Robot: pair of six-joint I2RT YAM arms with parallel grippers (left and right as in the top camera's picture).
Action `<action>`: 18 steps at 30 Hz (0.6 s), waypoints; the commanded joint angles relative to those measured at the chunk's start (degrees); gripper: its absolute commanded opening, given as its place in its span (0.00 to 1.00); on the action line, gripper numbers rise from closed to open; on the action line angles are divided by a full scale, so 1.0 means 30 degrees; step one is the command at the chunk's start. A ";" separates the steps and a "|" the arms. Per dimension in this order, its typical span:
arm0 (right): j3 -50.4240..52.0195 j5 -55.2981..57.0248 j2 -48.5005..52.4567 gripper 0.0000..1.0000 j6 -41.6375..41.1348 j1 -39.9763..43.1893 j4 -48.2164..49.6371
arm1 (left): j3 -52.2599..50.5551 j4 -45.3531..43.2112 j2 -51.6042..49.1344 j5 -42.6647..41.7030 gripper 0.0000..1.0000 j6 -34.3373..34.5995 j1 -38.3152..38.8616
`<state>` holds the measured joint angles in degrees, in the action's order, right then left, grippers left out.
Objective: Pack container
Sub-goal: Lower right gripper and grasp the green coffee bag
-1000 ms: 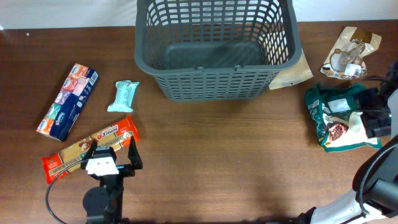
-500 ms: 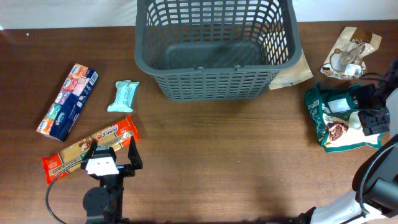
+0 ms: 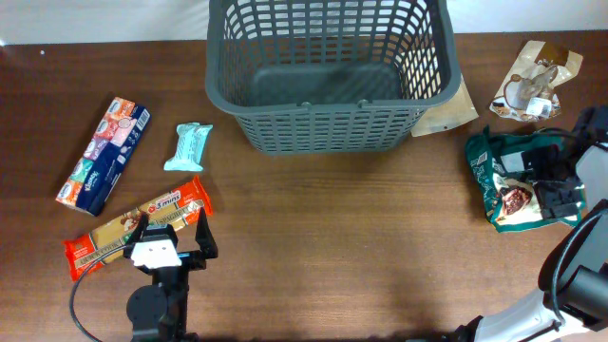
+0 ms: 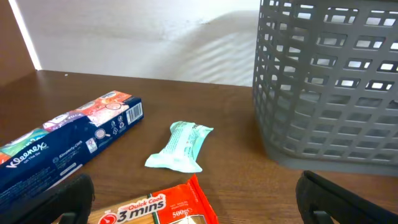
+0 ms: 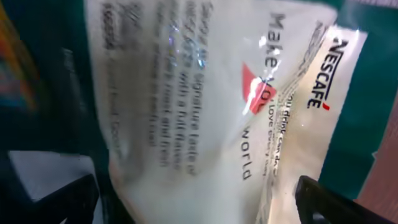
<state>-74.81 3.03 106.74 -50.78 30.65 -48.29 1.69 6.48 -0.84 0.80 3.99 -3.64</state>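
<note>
Your container, the big dark grey lattice basket, sits upright at far centre of the counter. In the L wrist view it fills the right side.

Your L jaws are raised at front L, spread wide w/ nothing held. They hang over the orange "3 mins" pack, whose end shows at the bottom of the L wrist view. Beyond that lie a mint-green wrapped bar and, further L, a Kleenex pack, each apart from the basket.

Your R jaws are at the R edge, also wide open, right down over the green-and-white Nescafé pack. Can't tell if the tips touch it. A brown pouch lies beyond, and a tan sheet sits at the basket's R corner.
</note>
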 commanded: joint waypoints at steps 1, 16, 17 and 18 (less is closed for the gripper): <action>0.1224 -0.0648 0.0226 0.99 -0.0015 -0.0124 0.0772 | -0.0102 0.0007 0.0182 -0.0197 0.99 -0.0350 0.0044; 0.1749 -0.1013 0.0226 0.49 -0.0015 -0.0124 0.1333 | -0.0102 0.0007 0.0182 -0.0197 0.99 -0.0350 0.0044; 0.1792 -0.1020 0.0226 0.42 -0.0022 -0.0124 0.1333 | -0.0102 0.0007 0.0182 -0.0197 0.99 -0.0350 0.0044; 0.1836 -0.1020 0.0226 0.28 -0.0015 -0.0124 0.1333 | -0.0102 0.0007 0.0182 -0.0197 0.99 -0.0350 0.0044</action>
<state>-71.77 0.08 106.15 -51.13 30.68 -43.40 1.69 6.48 -0.84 0.80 3.99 -3.64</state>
